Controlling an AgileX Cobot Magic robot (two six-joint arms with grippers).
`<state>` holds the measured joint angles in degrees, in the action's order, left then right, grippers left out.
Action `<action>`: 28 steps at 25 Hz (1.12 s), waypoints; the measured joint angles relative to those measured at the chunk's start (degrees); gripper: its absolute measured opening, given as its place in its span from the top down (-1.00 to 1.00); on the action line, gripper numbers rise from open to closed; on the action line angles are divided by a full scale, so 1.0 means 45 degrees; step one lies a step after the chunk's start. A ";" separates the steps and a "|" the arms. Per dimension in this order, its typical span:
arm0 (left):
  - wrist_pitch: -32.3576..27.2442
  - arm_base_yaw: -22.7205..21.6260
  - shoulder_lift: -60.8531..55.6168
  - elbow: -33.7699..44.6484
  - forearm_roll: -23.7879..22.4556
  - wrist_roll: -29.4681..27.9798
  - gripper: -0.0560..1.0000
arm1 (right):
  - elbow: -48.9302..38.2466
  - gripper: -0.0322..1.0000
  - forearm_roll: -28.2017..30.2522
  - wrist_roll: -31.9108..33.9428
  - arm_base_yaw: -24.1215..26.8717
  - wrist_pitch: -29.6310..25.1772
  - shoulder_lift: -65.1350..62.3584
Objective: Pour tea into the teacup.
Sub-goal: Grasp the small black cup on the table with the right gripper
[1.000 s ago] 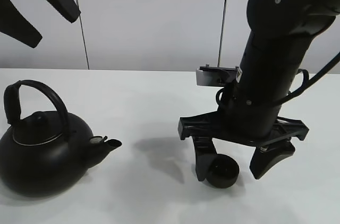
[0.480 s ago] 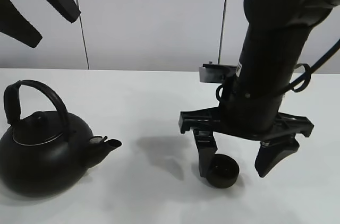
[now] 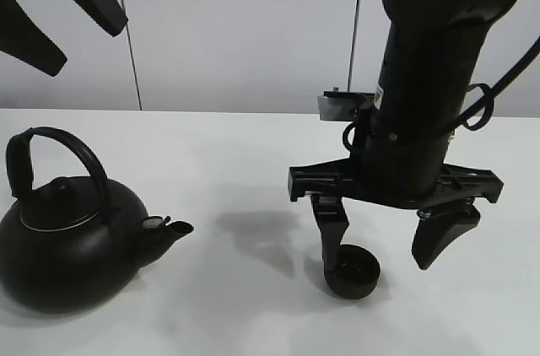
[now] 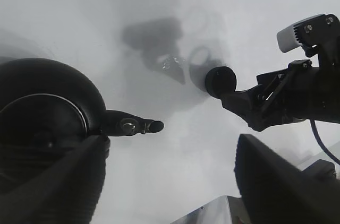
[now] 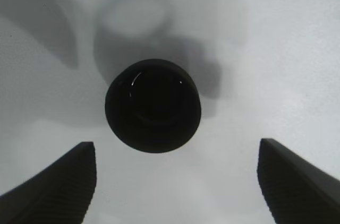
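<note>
The teacup (image 3: pixel 356 277) is a small matte black cup standing upright on the white table, empty inside in the right wrist view (image 5: pixel 153 104). My right gripper (image 3: pixel 386 253) is open and hangs just over it, one finger (image 3: pixel 331 234) beside the cup's left edge; neither finger touches it in the right wrist view (image 5: pixel 175 181). The black kettle (image 3: pixel 72 238) with arched handle stands at the front left, spout (image 3: pixel 173 228) pointing toward the cup. My left gripper (image 3: pixel 55 10) is open and empty, high above the kettle (image 4: pixel 42 110); the teacup also shows there (image 4: pixel 221 82).
The white table (image 3: pixel 236 162) runs back to a pale panelled wall. The right arm's thick black column (image 3: pixel 422 111) stands above the cup. Bare table lies between the kettle's spout and the cup.
My right gripper has risen a little and shifted slightly right, still open over the teacup. The teacup, the kettle and the left gripper have not moved.
</note>
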<state>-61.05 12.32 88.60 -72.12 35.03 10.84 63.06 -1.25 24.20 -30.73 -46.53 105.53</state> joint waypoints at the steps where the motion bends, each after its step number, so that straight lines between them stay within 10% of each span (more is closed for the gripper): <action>1: 0.0000 0.0000 0.0000 0.0000 0.0000 0.0000 -0.06 | 0.0000 -0.16 -0.0011 0.0000 0.0000 0.0000 0.0022; 28: 0.0000 0.0000 0.0000 0.0000 0.0000 0.0000 -0.06 | 0.1650 -0.11 -0.0466 -0.0054 0.0000 -0.0630 0.2155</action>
<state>-61.05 12.32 88.60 -72.12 35.03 10.84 70.49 -3.35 23.95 -30.73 -49.36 115.23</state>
